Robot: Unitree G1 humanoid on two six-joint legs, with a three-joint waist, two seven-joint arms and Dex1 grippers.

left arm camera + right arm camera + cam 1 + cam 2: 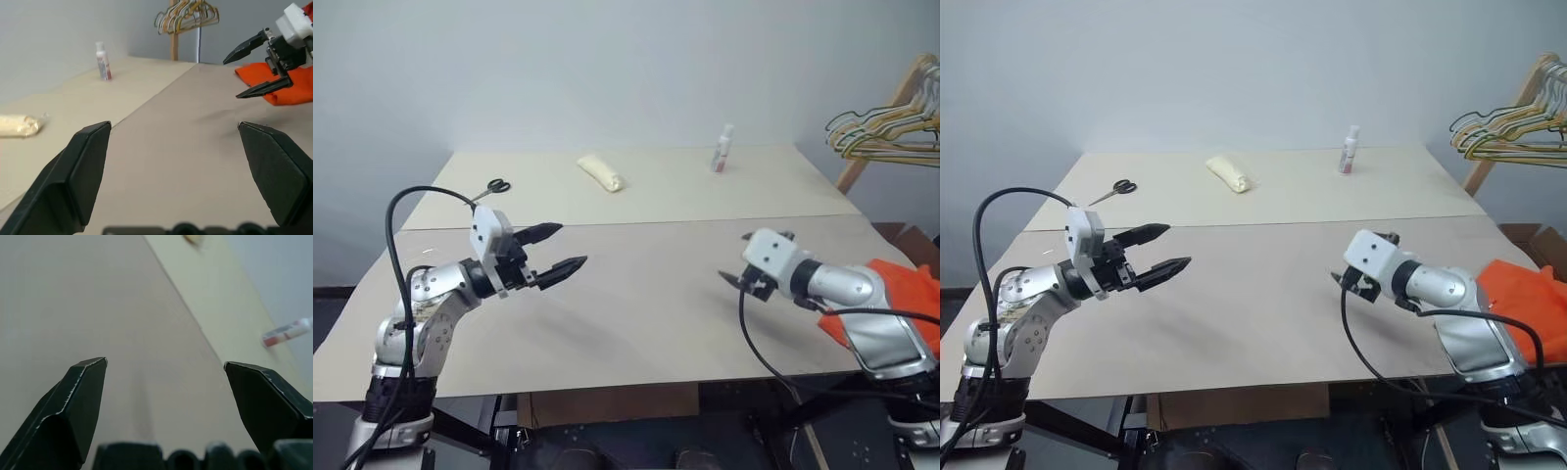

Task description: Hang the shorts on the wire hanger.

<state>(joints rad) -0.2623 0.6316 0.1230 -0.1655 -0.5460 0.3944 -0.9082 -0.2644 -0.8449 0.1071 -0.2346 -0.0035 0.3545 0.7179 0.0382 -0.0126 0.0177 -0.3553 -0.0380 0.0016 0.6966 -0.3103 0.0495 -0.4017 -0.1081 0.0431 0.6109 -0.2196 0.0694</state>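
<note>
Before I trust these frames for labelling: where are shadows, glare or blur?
Left eye view: even light, soft shadows on the beige table beneath both end effectors, no glare. Left wrist view: near black fingers soft; the bright orange fabric shorts readable. Right wrist view: the small white bottle is blurred.

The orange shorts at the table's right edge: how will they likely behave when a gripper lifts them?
The shorts lie in a crumpled heap, so they are probably floppy and will sag and hang from one pinch point. They look like soft fabric: likely light, unlikely to slip once pinched.
</note>
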